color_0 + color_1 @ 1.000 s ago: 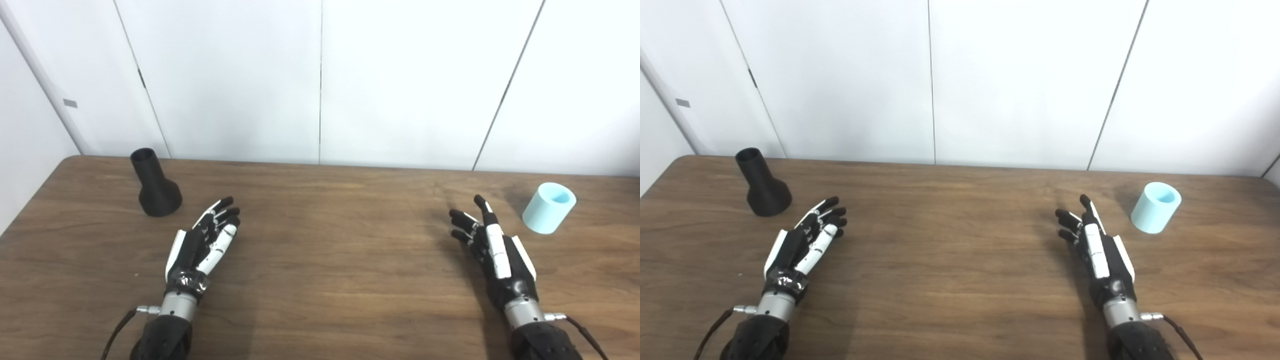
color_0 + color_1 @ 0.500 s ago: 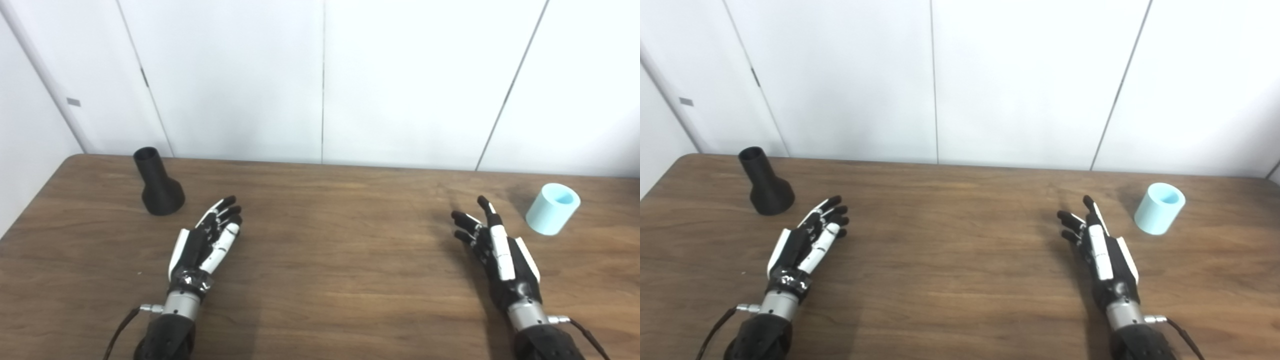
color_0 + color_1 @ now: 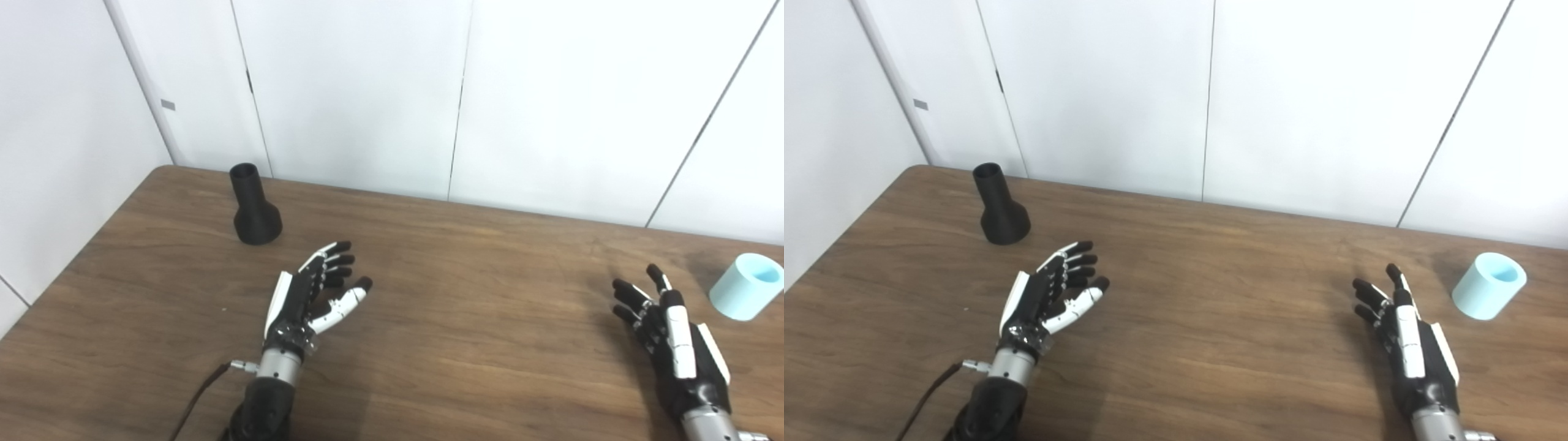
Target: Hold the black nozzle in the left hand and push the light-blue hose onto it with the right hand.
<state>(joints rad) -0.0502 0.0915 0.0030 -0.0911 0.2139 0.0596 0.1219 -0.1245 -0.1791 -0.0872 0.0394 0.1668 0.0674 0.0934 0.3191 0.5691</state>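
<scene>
A black nozzle with a narrow neck and flared base stands upright at the far left of the wooden table. My left hand is open above the table, to the right of the nozzle and nearer to me, its thumb spread out. At the far right stands a short light-blue hose piece, upright, its open end up. Open too, my right hand sits left of the hose and closer to me, apart from it.
White wall panels rise just behind the table's far edge. The table's left edge runs close past the nozzle. A cable trails from my left wrist.
The whole picture has shifted right, so the camera turned left. My left thumb has spread away from the fingers. Nozzle and hose stay where they were.
</scene>
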